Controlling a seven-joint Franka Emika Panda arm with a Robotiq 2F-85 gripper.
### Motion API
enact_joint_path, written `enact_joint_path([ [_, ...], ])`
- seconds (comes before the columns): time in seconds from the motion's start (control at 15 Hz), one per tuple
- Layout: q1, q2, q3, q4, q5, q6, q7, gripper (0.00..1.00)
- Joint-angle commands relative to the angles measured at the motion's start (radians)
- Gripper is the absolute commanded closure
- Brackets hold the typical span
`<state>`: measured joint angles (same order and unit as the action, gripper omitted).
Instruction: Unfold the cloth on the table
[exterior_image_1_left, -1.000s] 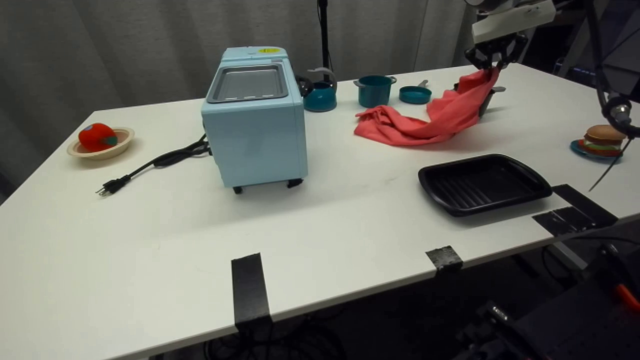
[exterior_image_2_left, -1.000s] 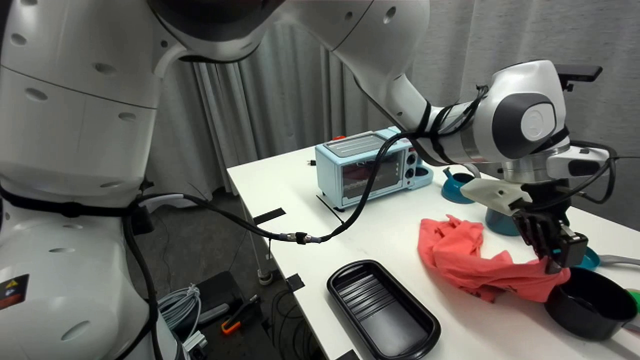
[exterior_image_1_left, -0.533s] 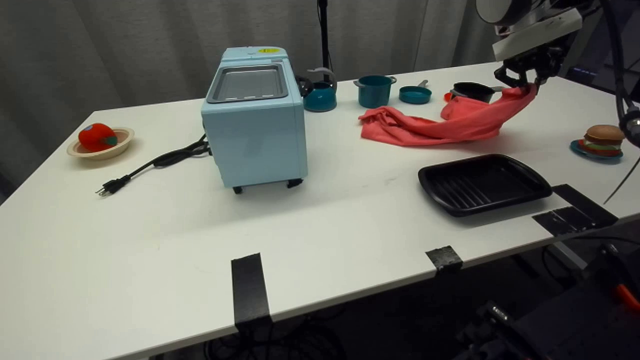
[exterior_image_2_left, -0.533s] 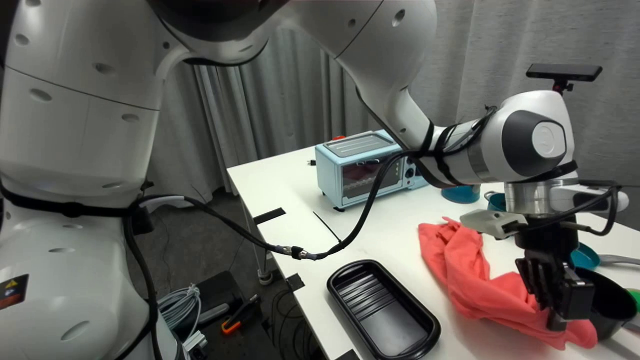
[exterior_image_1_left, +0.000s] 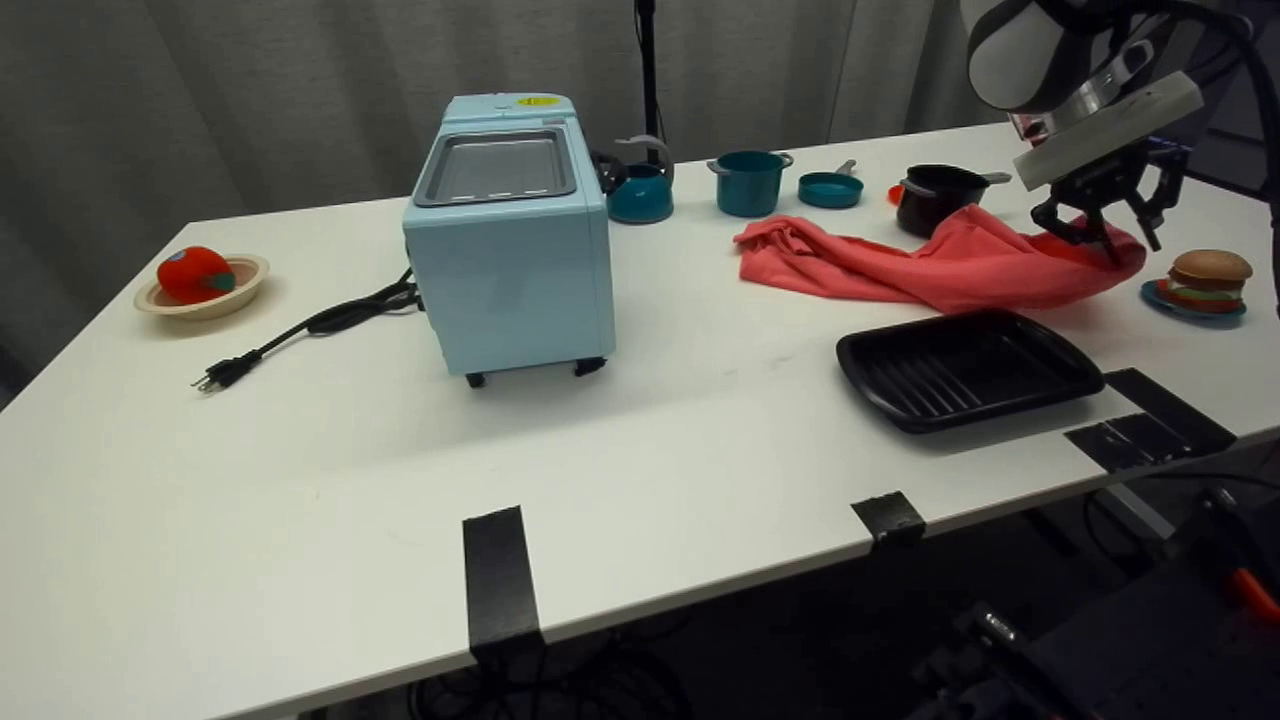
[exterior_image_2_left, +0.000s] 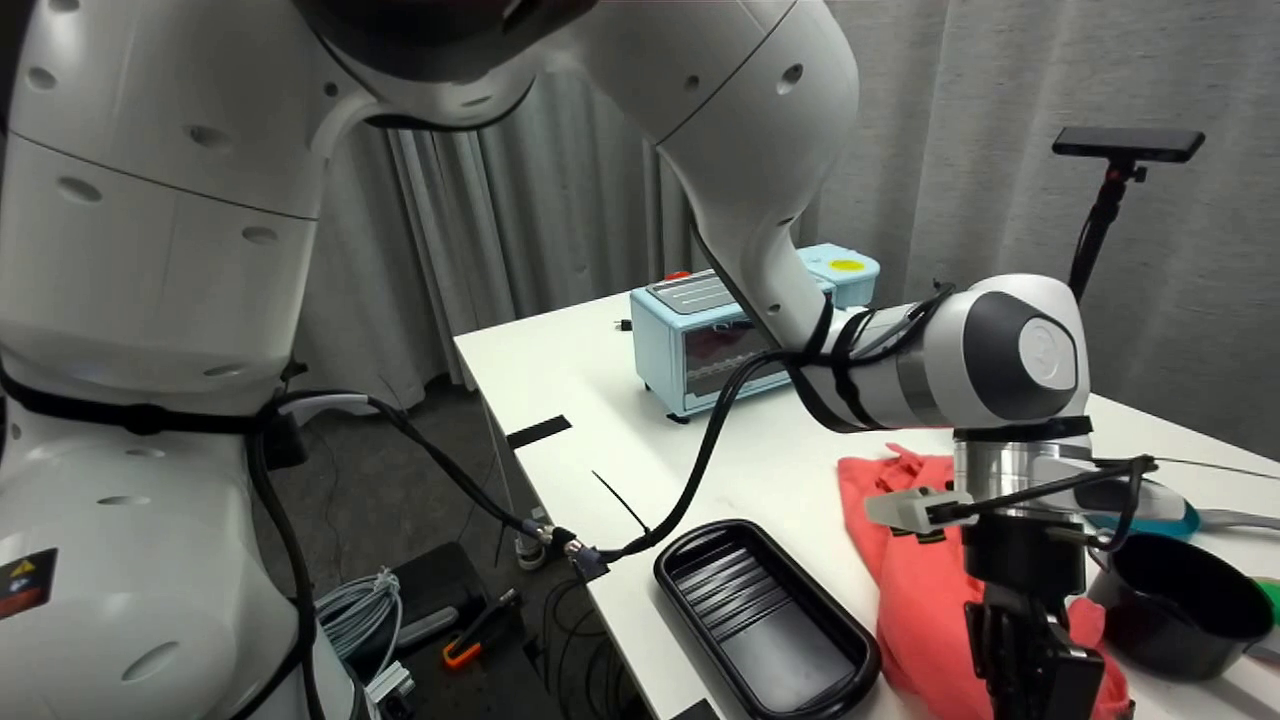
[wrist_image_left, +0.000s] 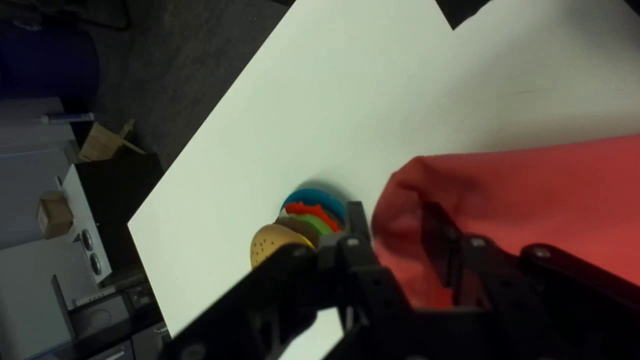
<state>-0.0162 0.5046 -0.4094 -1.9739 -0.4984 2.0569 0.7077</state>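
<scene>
- I see pleated grey curtains (exterior_image_1_left: 300, 90) across the back in both exterior views.
- In an exterior view, a slim black stand (exterior_image_2_left: 1098, 225) rises before them.
- My wrist view gives me dark grey floor (wrist_image_left: 185, 55), a black-sided unit (wrist_image_left: 125, 200) and a brown box (wrist_image_left: 55, 215).
- The light looks dim to me down at the floor.

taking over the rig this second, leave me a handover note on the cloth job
Gripper: open, jaws parted at the end of the cloth near the burger, not clamped; whether it touches the fabric is unclear.
Where: the cloth is on the table, running between the black grill pan and black pot.
Done: it lies lengthwise as a long strip.
Left: folds and creases remain; likely needs spreading widthwise, minding the nearby pan.
</scene>
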Motion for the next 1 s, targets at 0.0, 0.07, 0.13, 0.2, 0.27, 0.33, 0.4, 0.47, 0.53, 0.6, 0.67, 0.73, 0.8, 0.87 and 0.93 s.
enact_joint_path([
  [0.0, 0.003, -0.048, 0.012, -0.044, -0.06, 0.001, 0.091, 0.32],
  [0.07, 0.005, -0.06, 0.015, -0.05, -0.068, 0.004, 0.113, 0.26],
  [0.13, 0.005, -0.074, 0.021, -0.054, -0.07, 0.008, 0.128, 0.19],
  [0.2, 0.0, -0.084, 0.028, -0.054, -0.069, 0.017, 0.141, 0.1],
  [0.27, -0.006, -0.091, 0.035, -0.055, -0.066, 0.032, 0.153, 0.04],
  [0.33, -0.011, -0.095, 0.043, -0.055, -0.06, 0.048, 0.164, 0.0],
  [0.4, -0.016, -0.1, 0.049, -0.057, -0.054, 0.065, 0.176, 0.0],
  [0.47, -0.02, -0.103, 0.054, -0.06, -0.047, 0.092, 0.19, 0.0],
  [0.53, -0.024, -0.105, 0.059, -0.065, -0.036, 0.115, 0.2, 0.0],
  [0.6, -0.027, -0.107, 0.062, -0.073, -0.028, 0.144, 0.217, 0.0],
  [0.67, -0.028, -0.107, 0.064, -0.081, -0.022, 0.173, 0.232, 0.0],
  [0.73, -0.029, -0.111, 0.065, -0.094, -0.012, 0.205, 0.247, 0.0],
  [0.8, -0.03, -0.114, 0.066, -0.104, -0.001, 0.232, 0.257, 0.0],
  [0.87, -0.034, -0.116, 0.069, -0.113, 0.02, 0.26, 0.263, 0.0],
  [0.93, -0.036, -0.118, 0.07, -0.123, 0.04, 0.288, 0.266, 0.0],
])
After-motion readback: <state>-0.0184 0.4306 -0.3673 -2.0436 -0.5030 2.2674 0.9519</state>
